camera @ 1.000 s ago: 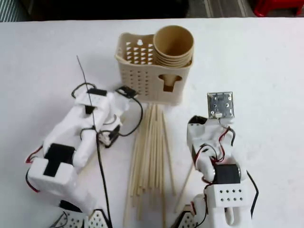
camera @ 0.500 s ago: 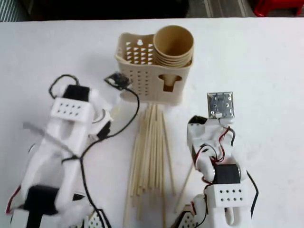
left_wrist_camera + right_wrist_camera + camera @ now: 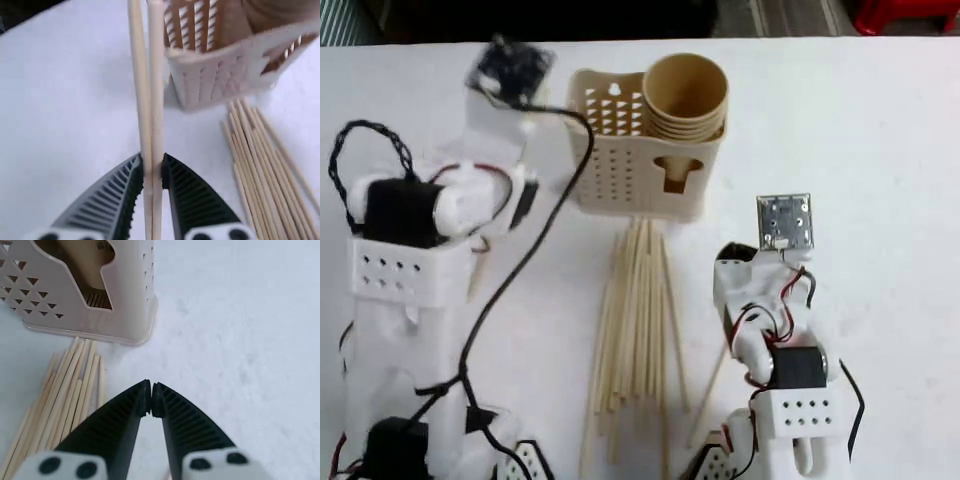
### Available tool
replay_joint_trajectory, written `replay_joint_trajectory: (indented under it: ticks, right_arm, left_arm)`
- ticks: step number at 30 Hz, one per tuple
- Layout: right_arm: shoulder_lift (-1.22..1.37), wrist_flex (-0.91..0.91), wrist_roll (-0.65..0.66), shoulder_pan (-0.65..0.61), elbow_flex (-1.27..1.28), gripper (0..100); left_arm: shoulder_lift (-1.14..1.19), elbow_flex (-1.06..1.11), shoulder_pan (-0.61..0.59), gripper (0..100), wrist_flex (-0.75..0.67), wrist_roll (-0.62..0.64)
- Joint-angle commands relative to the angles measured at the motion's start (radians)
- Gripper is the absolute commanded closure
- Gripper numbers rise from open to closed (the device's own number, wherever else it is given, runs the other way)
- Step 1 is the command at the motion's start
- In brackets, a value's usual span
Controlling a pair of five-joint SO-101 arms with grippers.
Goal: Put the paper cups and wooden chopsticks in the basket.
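Note:
My left gripper point(image 3: 151, 167) is shut on two wooden chopsticks point(image 3: 149, 85), which stand up from its fingers beside the beige basket point(image 3: 225, 75). From above, the left arm point(image 3: 405, 240) stands raised to the left of the basket point(image 3: 620, 170), and the held chopsticks' lower end point(image 3: 475, 278) pokes out beneath it. A stack of paper cups point(image 3: 686, 95) sits in the basket's right end. Several chopsticks point(image 3: 635, 320) lie in a pile in front of the basket. My right gripper point(image 3: 151, 390) is shut and empty, low over the table near the basket's corner point(image 3: 135, 315).
One loose chopstick point(image 3: 713, 388) lies slanted beside the right arm point(image 3: 775, 330). A black cable point(image 3: 535, 240) loops from the left wrist's camera back down to the arm's lower part. Bare white table lies to the right of the basket.
The left arm has lifted off the table beside the pile and swung up and to the left, carrying the chopsticks. The right arm has not moved.

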Motion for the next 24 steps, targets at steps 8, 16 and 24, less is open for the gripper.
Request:
replay_joint_trajectory:
  ticks: [8,16,24]
  right_arm:
    - [-0.016,-0.019,0.0,0.01,-0.006,97.8]
    - [-0.016,-0.019,0.0,0.01,-0.008,97.8]
    - [-0.016,-0.021,0.0,0.01,-0.011,97.8]
  left_arm:
    - [0.128,-0.23,0.131,98,-0.388,0.189]
    - [0.168,-0.229,0.137,98,-0.704,0.224]
    - [0.3,-0.226,0.137,98,-0.832,0.224]
